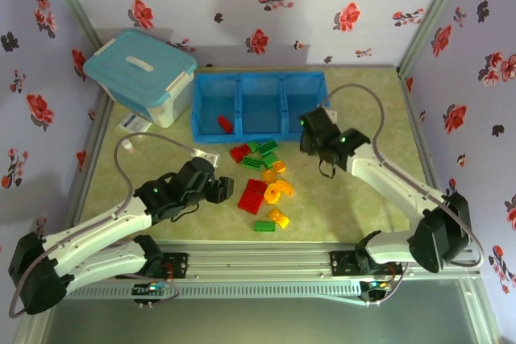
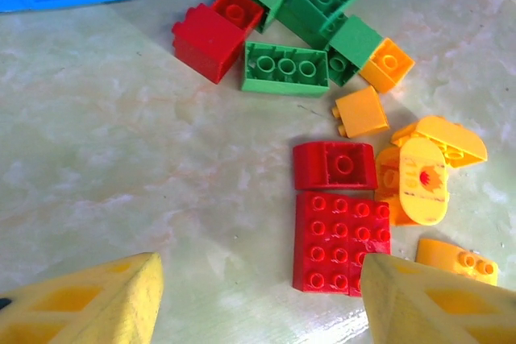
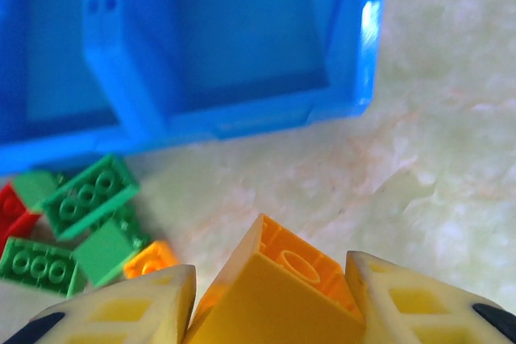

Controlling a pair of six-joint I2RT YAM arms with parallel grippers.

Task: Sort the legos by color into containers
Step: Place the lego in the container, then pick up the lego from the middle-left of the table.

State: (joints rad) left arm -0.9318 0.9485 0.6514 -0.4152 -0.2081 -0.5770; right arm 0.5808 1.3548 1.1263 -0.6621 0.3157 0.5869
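Right gripper (image 3: pixel 270 300), at the bottom edge of its wrist view, pinches a yellow-orange brick (image 3: pixel 282 279) well above the counter (image 3: pixel 435 159), with the blue tray (image 3: pixel 242 114) across the top of the frame. Left gripper (image 2: pixel 260 279) is spread at the bottom of its own view, the loose legos (image 2: pixel 334 165) scattered beyond it toward the upper right.

Left arm (image 1: pixel 89 239), right arm (image 1: pixel 395 183): white links, black joints, green lights, grey cables; end effector fingers (image 2: pixel 81 304) yellow.
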